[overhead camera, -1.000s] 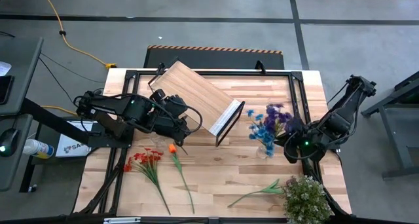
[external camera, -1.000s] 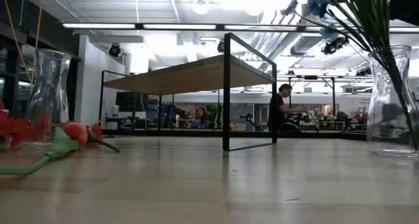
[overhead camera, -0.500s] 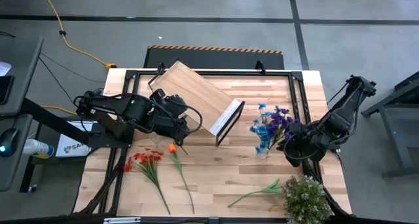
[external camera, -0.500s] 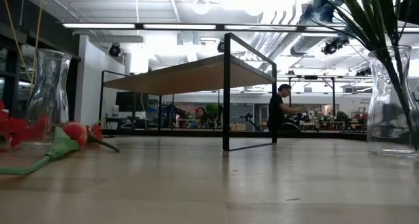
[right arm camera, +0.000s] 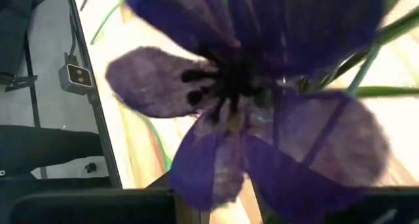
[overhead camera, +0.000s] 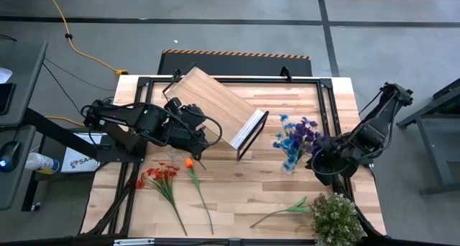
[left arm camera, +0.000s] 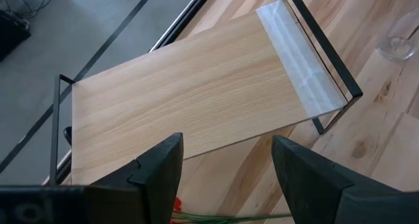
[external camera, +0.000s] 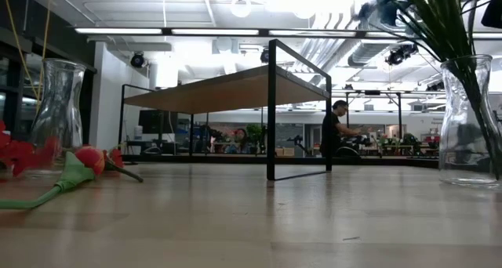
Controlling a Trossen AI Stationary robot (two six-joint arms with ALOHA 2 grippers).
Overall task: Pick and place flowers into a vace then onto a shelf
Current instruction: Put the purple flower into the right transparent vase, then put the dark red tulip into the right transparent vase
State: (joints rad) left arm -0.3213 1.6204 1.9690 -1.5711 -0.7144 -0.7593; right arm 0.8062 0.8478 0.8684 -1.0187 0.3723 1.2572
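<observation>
Shelf angled near table's far edge.

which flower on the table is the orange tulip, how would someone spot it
Start at the wooden shelf near the table's middle. Just below its left end, in the high view, lies the orange tulip, beside the red sprays. Unlike their clustered blooms, it has one single orange head on a long green stem.

A purple bloom fills the right wrist view, blurred, hiding part of that arm's own fingers and nearly all the table beyond. In the low view, the right vase is cut off at the picture's edge — its blooms run out the top. A distant person is too small for detail.
</observation>
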